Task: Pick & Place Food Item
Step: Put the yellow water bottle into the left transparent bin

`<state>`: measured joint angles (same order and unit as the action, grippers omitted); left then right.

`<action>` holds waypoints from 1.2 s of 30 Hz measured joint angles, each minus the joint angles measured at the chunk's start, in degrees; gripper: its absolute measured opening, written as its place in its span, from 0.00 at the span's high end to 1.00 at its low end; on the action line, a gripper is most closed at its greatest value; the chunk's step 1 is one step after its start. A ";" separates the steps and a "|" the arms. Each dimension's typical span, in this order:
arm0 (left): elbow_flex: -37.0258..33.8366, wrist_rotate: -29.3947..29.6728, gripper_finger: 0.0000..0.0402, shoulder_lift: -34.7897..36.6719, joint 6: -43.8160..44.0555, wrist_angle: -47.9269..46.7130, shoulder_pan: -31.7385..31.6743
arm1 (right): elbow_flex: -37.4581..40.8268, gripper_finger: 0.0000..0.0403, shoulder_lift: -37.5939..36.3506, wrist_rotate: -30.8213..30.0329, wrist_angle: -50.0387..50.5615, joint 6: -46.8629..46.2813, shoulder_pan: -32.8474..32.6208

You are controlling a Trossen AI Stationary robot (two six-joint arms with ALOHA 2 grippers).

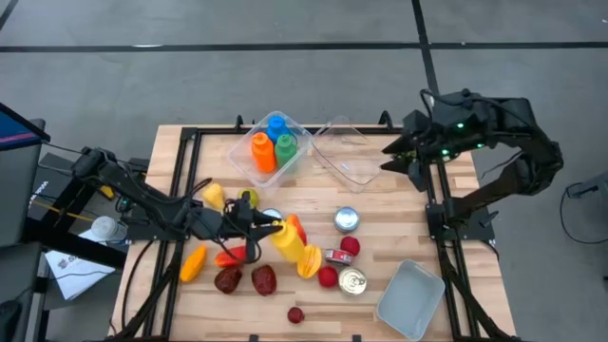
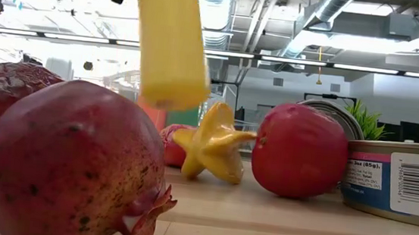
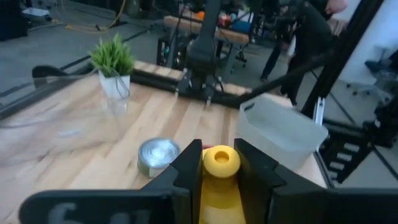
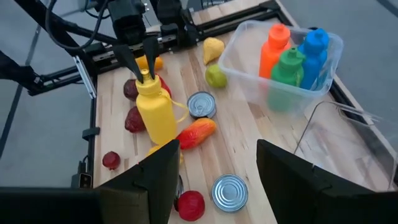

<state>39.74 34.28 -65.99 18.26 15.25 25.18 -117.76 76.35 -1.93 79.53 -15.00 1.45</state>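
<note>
A yellow squeeze bottle (image 1: 287, 239) hangs above the middle of the table, and my left gripper (image 1: 258, 226) is shut on its top end. In the low view the bottle (image 2: 172, 42) floats clear of the wood, in front of a yellow star-shaped fruit (image 2: 211, 144). The right wrist view shows the bottle (image 4: 155, 115) upright under the left fingers (image 4: 132, 59). My right gripper (image 1: 397, 155) is open and holds nothing, raised at the far right beside a clear lid (image 1: 347, 157). My left gripper pinches the bottle just under its round cap (image 3: 221, 160), one finger on each side. The fingers come nearly level from the table's left. The bottle hangs upright below them, its base (image 2: 169, 99) lifted clear of the table.
A clear bin (image 1: 302, 160) at the far middle holds orange, green and blue bottles. A grey tray (image 1: 410, 299) sits near right. Cans (image 1: 347, 220), (image 1: 352, 282), red fruits (image 1: 328, 276), two pomegranates (image 1: 228, 279) and an orange-red fruit (image 4: 196, 132) crowd the table under the bottle.
</note>
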 joint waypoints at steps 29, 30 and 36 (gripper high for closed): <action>11.61 12.27 0.85 9.95 -16.63 -23.78 -25.03 | -0.02 0.49 -2.03 -4.84 2.71 0.00 0.00; 11.59 11.68 0.85 9.78 -14.91 -25.68 -25.98 | -0.02 0.49 -2.03 -4.84 2.71 0.00 0.00; 10.07 7.29 0.84 7.98 -9.02 -29.86 -30.06 | -0.02 0.49 -2.03 -4.84 2.50 0.00 0.00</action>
<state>49.81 41.57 -58.01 9.24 -14.61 -4.88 -117.78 74.32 -6.76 82.03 -15.00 1.45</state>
